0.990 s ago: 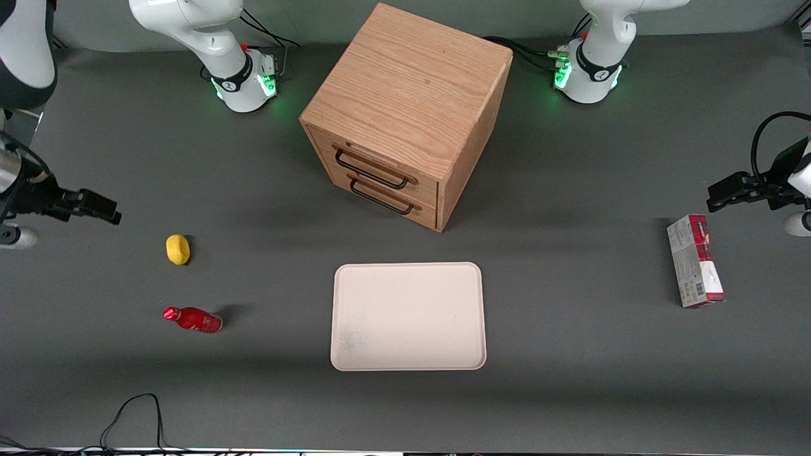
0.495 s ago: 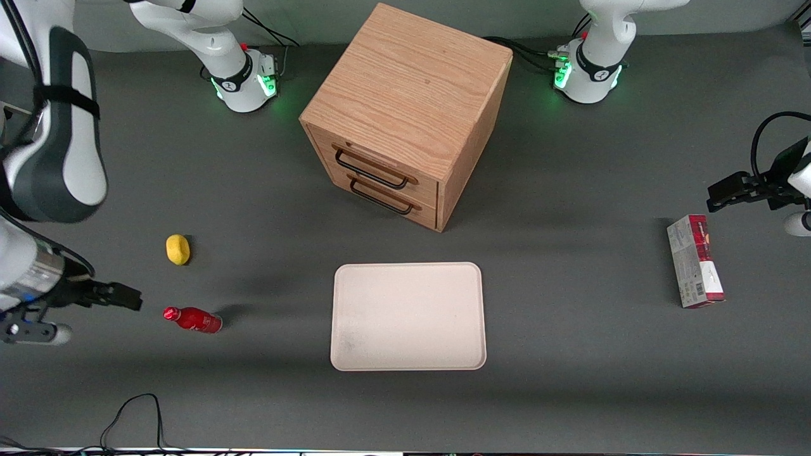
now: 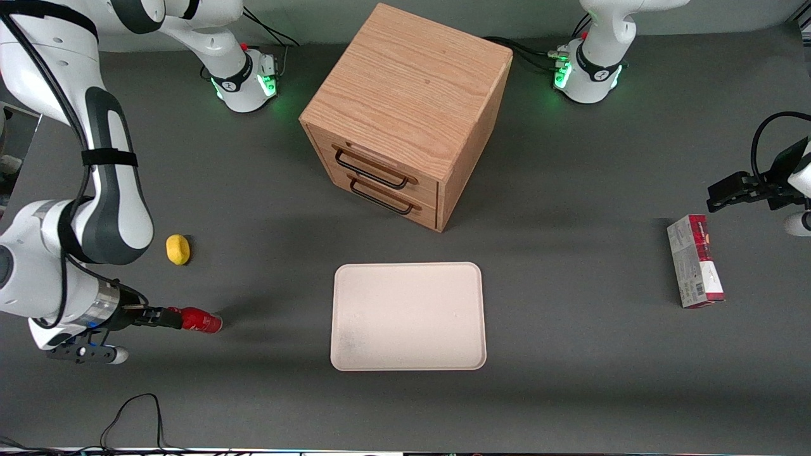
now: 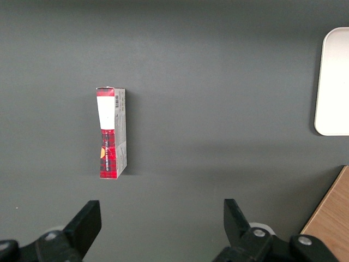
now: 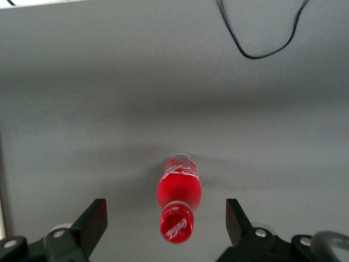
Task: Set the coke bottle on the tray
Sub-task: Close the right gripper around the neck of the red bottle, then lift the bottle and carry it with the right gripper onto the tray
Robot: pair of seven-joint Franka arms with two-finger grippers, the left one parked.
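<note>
At lower left of the front view, the gripper (image 3: 166, 317), fingers spread wide, hovers over the capped end of the upright coke bottle (image 3: 201, 320); close across its body before carrying it to the tray (image 3: 408, 316).

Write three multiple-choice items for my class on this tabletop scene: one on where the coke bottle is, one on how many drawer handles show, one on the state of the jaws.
1. Where is the coke bottle?
A. on the tray
B. standing on the table, off the tray
C. in a drawer

2. How many handles show on the wooden cabinet?
A. one
B. two
C. four

3. How stand the jaws of the gripper?
A. open, cap between them
B. shut on the lemon
C. shut, empty

Answers: 1 B, the bottle stands on the dark table toward the working arm's end. 2 B, two black handles, one above the other. 3 A, the wrist view shows both fingers apart, with the red cap between.
</note>
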